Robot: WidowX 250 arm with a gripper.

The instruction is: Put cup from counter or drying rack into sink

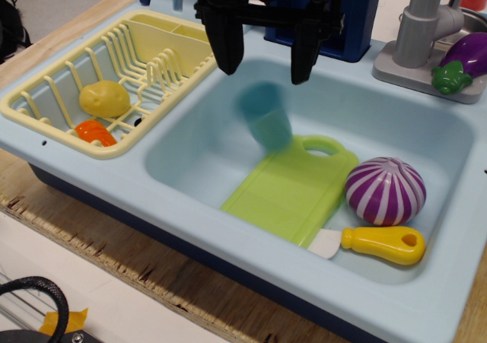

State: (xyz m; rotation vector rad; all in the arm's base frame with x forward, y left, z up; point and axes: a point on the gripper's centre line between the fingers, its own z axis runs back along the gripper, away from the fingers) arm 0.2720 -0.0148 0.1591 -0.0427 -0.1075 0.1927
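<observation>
You are looking at a pale blue plastic counter (190,206) set on a plywood table (114,271). Its deep pale blue sink (426,138) holds one green cutting board (293,187), one purple striped onion (385,191), one yellow-handled knife (377,244) and the blurred teal plastic cup (266,115), free below the black gripper (263,46), whose jaws stand apart, released. At the left, the pale yellow drying rack (46,122) holds two toy foods.

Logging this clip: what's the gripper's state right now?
Gripper: open, holding nothing; the blurred cup is below it, apart from the fingers, over the sink.
</observation>
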